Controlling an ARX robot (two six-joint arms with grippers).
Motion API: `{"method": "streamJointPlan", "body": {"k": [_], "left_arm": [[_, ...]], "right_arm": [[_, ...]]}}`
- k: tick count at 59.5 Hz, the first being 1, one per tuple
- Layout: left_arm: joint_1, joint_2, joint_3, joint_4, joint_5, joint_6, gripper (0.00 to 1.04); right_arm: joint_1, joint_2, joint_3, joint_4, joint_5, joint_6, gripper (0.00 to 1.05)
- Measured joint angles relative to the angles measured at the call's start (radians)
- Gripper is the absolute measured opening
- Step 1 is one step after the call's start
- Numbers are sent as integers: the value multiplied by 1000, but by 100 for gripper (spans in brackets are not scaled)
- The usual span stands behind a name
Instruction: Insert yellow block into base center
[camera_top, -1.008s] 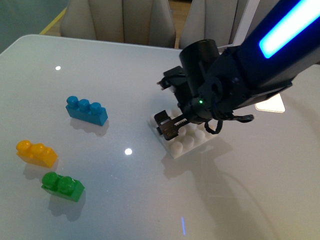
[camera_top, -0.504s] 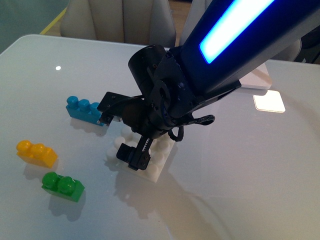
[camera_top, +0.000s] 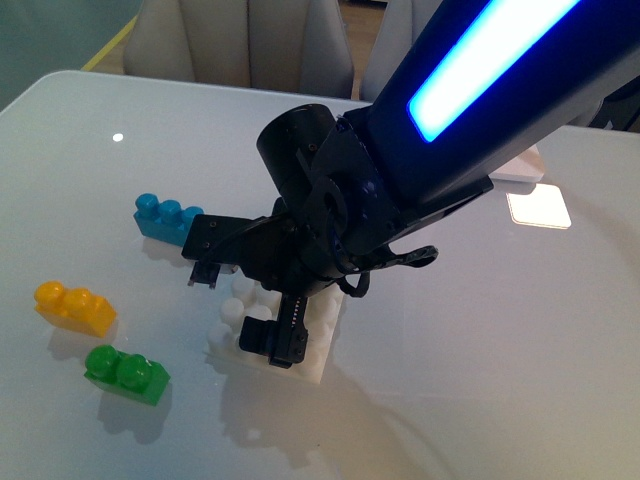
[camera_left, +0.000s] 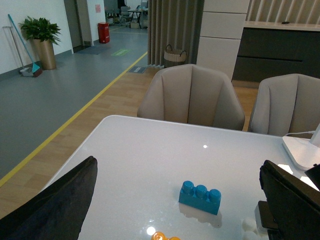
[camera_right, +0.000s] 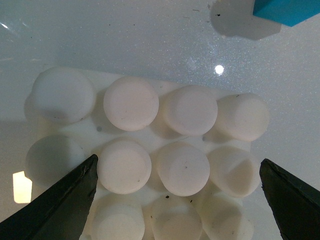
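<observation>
The yellow block (camera_top: 75, 307) lies at the table's left, beside a green brick (camera_top: 125, 373); only its top edge (camera_left: 165, 236) shows in the left wrist view. The white studded base (camera_top: 318, 355) (camera_top: 242, 312) sits in the table's middle, largely covered by my right gripper. That gripper hangs open just above the base (camera_right: 155, 145), its fingers (camera_right: 70, 200) spread to either side of the studs and holding nothing. My left gripper (camera_left: 178, 165) is open and empty, up above the table's left part, and does not show in the front view.
A blue three-stud brick (camera_top: 168, 220) lies behind the yellow block, close to the base's far left corner (camera_left: 200, 196). A white lamp foot (camera_top: 520, 165) stands at the back right. Beige chairs (camera_left: 192, 97) line the table's far edge.
My right arm has swung left and nearer the front edge. The base has shifted the same way, from right of centre to close by the blue brick.
</observation>
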Motion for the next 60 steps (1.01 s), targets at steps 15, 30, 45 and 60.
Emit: {"method": "streamJointPlan", "body": {"k": [15,30,45,60], "left_arm": [[0,0,0,0,0,0,97],[0,0,0,0,0,0,97],[0,0,0,0,0,0,97],[0,0,0,0,0,0,97]], "right_arm": [[-23,-40,-81,139,-41,51,96],[-90,-137,-240,332,-20,172,96],[-159,-250,-317,504,-84,395,96],[-137,-314,-381,573,-126,530,96]]}}
